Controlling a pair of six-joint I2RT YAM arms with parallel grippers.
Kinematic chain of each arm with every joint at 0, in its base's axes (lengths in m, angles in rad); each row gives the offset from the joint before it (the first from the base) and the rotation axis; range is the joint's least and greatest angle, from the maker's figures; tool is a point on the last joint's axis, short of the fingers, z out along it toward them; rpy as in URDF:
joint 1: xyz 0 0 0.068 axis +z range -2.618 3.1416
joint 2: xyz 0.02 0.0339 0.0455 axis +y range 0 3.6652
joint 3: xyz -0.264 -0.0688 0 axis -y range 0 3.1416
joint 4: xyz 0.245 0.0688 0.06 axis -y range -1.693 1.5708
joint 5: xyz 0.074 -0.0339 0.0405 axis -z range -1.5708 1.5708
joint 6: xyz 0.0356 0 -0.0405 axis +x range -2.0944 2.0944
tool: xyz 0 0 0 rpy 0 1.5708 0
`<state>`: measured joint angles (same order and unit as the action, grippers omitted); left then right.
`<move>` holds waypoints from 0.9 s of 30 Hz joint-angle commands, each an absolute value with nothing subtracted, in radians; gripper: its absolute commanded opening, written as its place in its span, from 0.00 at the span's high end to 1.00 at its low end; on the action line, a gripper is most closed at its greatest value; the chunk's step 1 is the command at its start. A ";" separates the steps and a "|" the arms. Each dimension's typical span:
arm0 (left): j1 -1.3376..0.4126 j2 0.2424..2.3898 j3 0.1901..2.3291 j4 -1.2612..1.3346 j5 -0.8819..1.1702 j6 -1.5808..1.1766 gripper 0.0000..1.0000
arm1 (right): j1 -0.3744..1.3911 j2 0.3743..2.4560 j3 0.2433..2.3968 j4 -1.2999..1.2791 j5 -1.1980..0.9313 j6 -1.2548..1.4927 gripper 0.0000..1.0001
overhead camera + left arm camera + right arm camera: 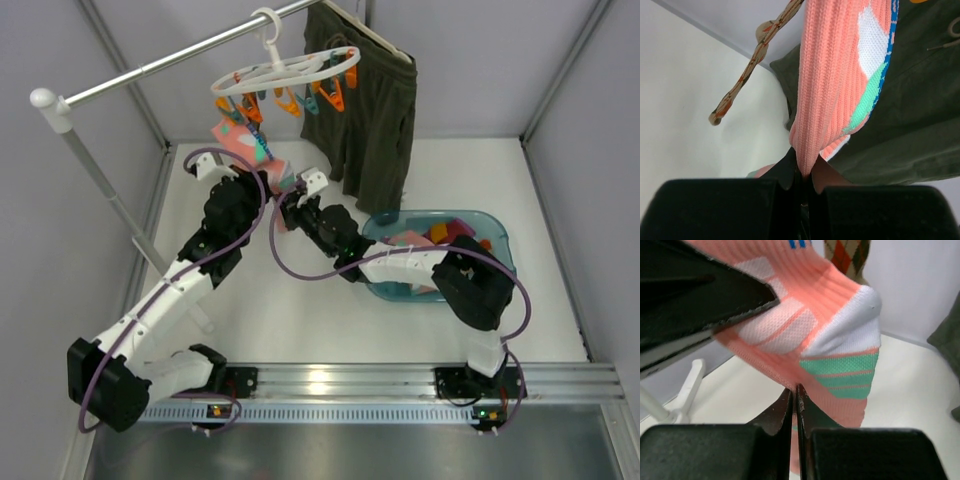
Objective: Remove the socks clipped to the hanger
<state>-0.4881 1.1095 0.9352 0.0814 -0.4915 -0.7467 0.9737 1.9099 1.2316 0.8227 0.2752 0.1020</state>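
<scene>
Left gripper (801,176) and right gripper (794,400) — both clamped tight on the pink sock (830,75)

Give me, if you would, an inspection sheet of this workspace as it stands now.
Surface: white table, basin standing on its right side.
Job's things: pink sock hangs under the white clip hanger; diamond-pattern sock hangs beside it.
Clutter: olive shorts on the rail; teal basin holding loose socks.
Grippers: left gripper and right gripper both shut on the pink sock's lower end.
Cables: purple cables loop along both arms.
Surroundings: grey walls; metal rail.
</scene>
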 commanded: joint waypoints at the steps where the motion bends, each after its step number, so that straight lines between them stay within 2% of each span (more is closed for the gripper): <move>1: -0.492 1.074 0.971 0.112 -0.509 -0.735 1.00 | 0.940 1.823 1.157 0.972 0.163 0.135 1.00; 2: -0.492 1.078 0.974 0.112 -0.506 -0.727 1.00 | 0.937 1.815 1.141 0.991 0.137 0.132 1.00; 3: -0.492 1.084 0.979 0.112 -0.506 -0.720 0.95 | 0.934 1.798 1.119 0.991 0.121 0.129 1.00; 4: -0.492 1.086 0.980 0.112 -0.508 -0.712 0.71 | 0.934 1.787 1.105 0.994 0.115 0.129 1.00; 6: -0.492 1.082 0.970 0.112 -0.512 -0.695 0.43 | 0.917 1.755 1.066 0.997 0.085 0.164 1.00; 7: -0.492 1.080 0.966 0.110 -0.511 -0.684 0.11 | 0.905 1.747 1.059 0.993 0.062 0.181 1.00; 9: -0.492 1.060 0.951 0.112 -0.500 -0.651 0.02 | 0.858 1.721 1.036 0.986 0.002 0.239 1.00; 16: -0.474 0.968 0.882 0.086 -0.505 -0.546 0.02 | 0.732 1.635 1.012 0.833 -0.181 0.288 1.00; 20: -0.364 0.980 0.894 0.091 -0.367 -0.552 0.02 | 0.657 1.588 1.028 0.712 -0.319 0.305 1.00; 24: -0.235 1.051 0.926 0.182 -0.200 -0.568 0.08 | 0.621 1.557 1.042 0.632 -0.397 0.301 1.00; 27: -0.207 1.124 0.983 0.225 -0.164 -0.546 0.13 | 0.620 1.546 1.061 0.586 -0.457 0.291 1.00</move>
<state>-0.2237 1.0744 0.9096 0.1192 -0.2783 -0.5713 0.6277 1.5948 1.0065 0.6540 -0.3294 0.2897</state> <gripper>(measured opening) 0.884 0.006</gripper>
